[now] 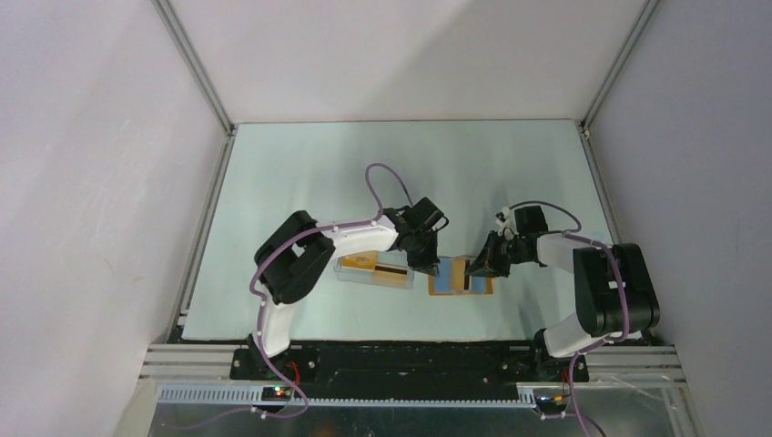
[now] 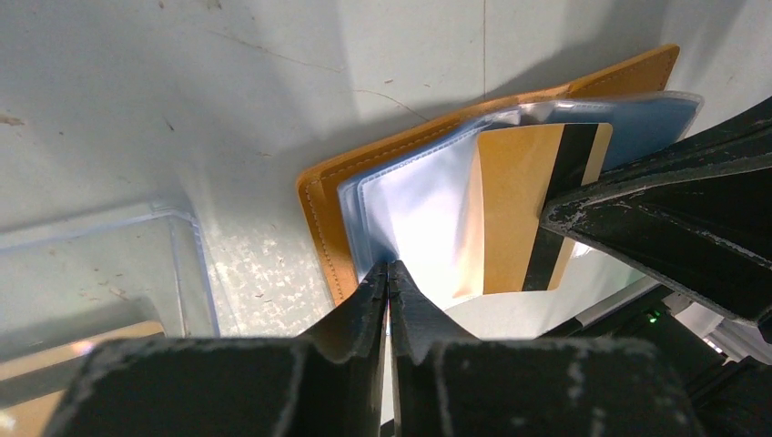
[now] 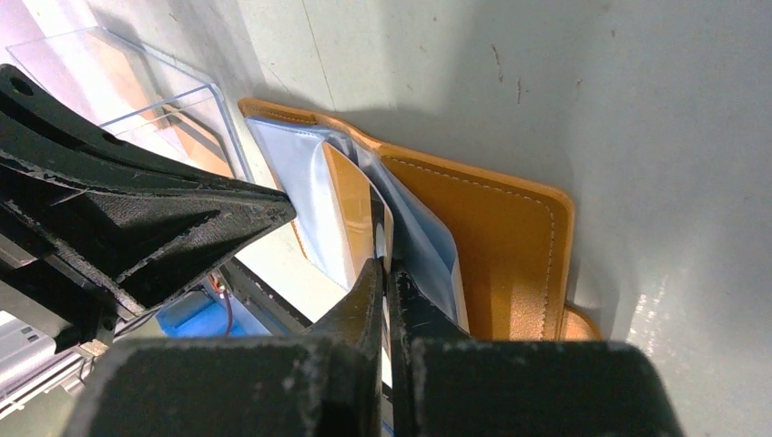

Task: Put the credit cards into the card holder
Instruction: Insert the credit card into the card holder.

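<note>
The card holder (image 1: pixel 444 283) lies open on the table, orange-tan outside (image 2: pixel 320 211) with blue-grey clear pockets (image 3: pixel 428 241). My left gripper (image 2: pixel 389 270) is shut on the edge of one clear pocket at the holder's near left side. A golden-orange credit card (image 2: pixel 514 211) with a dark stripe stands partly inside a pocket. My right gripper (image 3: pixel 383 266) is shut on that card's edge (image 3: pixel 351 206). In the top view the left gripper (image 1: pixel 425 263) and the right gripper (image 1: pixel 476 267) meet over the holder from either side.
A clear plastic box (image 1: pixel 360 271) sits just left of the holder, its wall (image 2: pixel 187 250) close to my left fingers. Another golden-orange card (image 1: pixel 390 274) with a dark stripe lies in it. Metal frame rails run along the table's sides.
</note>
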Tool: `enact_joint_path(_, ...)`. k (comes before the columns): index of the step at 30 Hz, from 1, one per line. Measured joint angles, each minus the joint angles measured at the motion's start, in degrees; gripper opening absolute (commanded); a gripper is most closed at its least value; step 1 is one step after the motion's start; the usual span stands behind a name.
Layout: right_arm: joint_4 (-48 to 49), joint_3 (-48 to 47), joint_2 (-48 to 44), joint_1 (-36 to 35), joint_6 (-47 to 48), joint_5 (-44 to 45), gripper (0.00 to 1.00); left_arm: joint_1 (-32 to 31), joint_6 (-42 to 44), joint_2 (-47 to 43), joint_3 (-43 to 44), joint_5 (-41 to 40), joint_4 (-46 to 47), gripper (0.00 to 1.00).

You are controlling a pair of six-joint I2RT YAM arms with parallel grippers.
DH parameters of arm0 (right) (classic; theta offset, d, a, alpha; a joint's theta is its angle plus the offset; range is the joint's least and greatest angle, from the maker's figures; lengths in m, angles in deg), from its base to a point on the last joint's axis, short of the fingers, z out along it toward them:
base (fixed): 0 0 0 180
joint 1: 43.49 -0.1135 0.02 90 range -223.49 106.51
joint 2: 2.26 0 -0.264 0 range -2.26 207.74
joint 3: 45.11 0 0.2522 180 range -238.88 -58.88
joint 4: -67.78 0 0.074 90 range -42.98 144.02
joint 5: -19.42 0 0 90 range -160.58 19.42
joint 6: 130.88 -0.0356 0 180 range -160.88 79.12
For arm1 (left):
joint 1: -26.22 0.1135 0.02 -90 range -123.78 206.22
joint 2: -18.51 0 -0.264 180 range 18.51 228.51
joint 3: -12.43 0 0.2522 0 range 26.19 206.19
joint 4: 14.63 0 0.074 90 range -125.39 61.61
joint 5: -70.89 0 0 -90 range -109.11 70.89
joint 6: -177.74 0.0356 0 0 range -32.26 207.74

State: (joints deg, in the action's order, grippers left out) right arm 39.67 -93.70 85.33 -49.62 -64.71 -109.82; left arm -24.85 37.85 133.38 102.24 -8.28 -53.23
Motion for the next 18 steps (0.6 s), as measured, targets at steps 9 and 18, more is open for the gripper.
enact_joint_path(9,0.11,-0.24,0.37,-0.68,0.44,-0.31,0.00,0.11,0.46,0.00,0.20,0.04,-0.96,0.10)
enact_joint_path(18,-3.80,-0.26,-4.94,-1.95,-0.68,3.15,0.00,0.15,0.44,0.00,0.20,0.04,-0.92,0.10)
